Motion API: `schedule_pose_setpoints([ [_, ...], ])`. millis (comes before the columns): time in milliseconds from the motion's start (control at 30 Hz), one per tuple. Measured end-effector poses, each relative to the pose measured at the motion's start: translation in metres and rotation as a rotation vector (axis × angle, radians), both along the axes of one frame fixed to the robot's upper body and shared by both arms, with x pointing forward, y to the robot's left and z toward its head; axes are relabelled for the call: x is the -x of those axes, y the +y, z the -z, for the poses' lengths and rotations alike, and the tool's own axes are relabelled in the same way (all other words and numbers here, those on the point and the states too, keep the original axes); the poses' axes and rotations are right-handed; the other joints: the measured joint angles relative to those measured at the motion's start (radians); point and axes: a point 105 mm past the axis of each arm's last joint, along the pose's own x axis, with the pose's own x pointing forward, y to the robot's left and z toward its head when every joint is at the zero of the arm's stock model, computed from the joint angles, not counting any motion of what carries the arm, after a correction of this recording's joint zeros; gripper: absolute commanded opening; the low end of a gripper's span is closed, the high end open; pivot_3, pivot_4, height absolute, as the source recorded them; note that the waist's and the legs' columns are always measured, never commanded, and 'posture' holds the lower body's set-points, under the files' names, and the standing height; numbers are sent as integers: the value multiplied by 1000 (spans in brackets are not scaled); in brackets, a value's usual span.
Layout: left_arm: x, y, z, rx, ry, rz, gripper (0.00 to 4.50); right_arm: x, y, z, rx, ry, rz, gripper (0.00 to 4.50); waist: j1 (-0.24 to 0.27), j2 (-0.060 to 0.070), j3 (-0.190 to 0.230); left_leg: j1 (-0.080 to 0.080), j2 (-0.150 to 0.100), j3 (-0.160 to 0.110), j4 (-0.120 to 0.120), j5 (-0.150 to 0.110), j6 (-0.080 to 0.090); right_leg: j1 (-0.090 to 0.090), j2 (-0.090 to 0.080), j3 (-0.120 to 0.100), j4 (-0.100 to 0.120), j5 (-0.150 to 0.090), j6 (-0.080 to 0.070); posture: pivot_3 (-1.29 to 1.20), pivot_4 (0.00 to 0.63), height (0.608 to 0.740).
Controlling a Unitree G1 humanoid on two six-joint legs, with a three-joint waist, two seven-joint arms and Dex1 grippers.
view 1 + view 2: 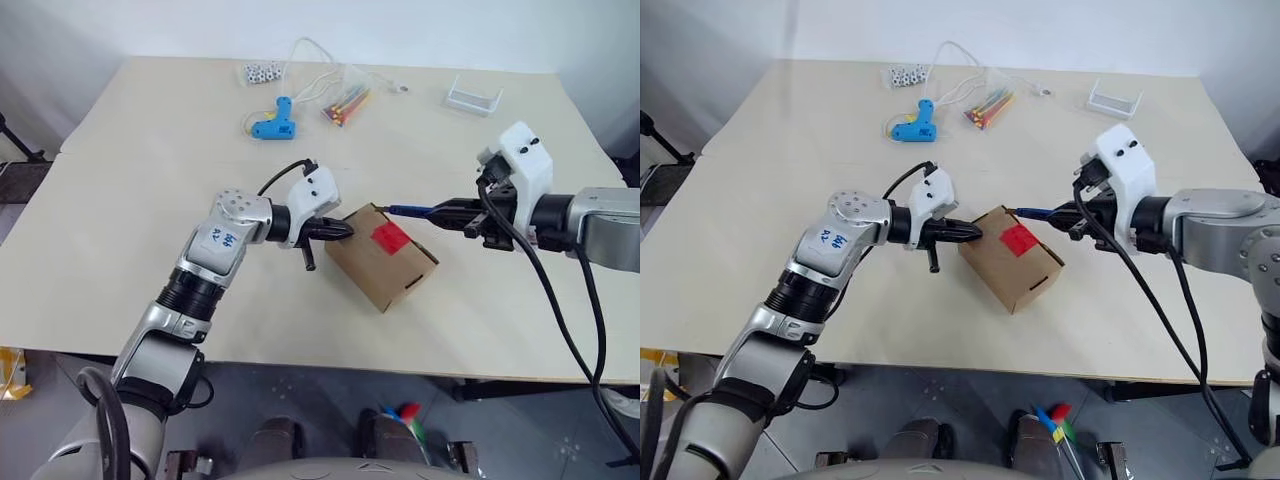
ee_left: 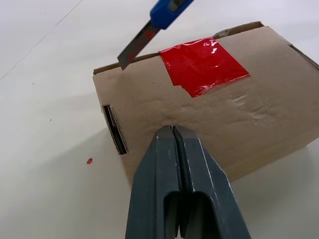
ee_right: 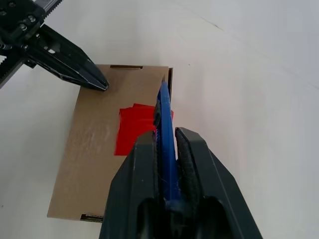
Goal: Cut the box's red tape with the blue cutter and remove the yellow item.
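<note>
The brown box [image 1: 375,268] lies mid-table with the red tape [image 1: 391,237] across its lid seam. My left gripper [image 1: 343,230] is shut, and its tips press against the box's left top edge [image 2: 172,129]. From the right, my right gripper [image 1: 452,213] is shut on the blue cutter [image 1: 410,210]. The cutter's blade [image 2: 135,48] hovers over the lid's far edge, just beside the red tape [image 2: 202,64]. In the right wrist view the blue cutter [image 3: 166,129] points along the tape's edge. The yellow item is visible at the far left, below the table's front edge.
At the table's back lie a light-blue glue gun [image 1: 273,121] with a white cable, a bundle of coloured sticks [image 1: 345,105], small white pieces [image 1: 258,72] and a white tray [image 1: 473,97]. The table's front edge runs close below the box.
</note>
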Motion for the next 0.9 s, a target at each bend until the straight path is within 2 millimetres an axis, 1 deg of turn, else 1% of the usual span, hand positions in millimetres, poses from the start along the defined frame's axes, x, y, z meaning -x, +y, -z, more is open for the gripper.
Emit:
schedule_pose_setpoints([
  [300, 3, -5, 4, 0, 18, 6, 0, -5, -1, 2, 2, -13, 10, 256, 3, 0, 0, 0, 0, -1, 6, 0, 0, 2, 0, 0, 2, 0, 0, 0, 150, 740],
  [433, 6, -5, 5, -1, 17, 10, 0, -7, -3, 10, 12, 4, 16, 256, 3, 0, 0, 0, 0, -1, 8, 0, 0, 3, 0, 1, 3, 0, 0, 0, 150, 740],
  [533, 7, -5, 6, -1, 23, 9, 0, -7, -5, 12, 17, 5, 17, 255, 3, 0, 0, 1, 0, -1, 8, 0, 0, 3, 0, 1, 3, 0, 0, 0, 150, 740],
  [633, 9, -4, 6, -2, 24, 8, 0, -7, -6, 17, 17, 22, 16, 175, 3, 0, 0, 1, 0, -1, 8, 0, 0, 3, 0, 2, 4, 0, 0, 0, 150, 740],
  [900, 9, -6, 6, 5, 31, -5, 0, -11, -7, 18, 2, 15, 26, 175, 3, 0, 0, 2, 0, -2, 9, 0, 0, 3, 0, 4, 5, 0, -1, 0, 150, 740],
])
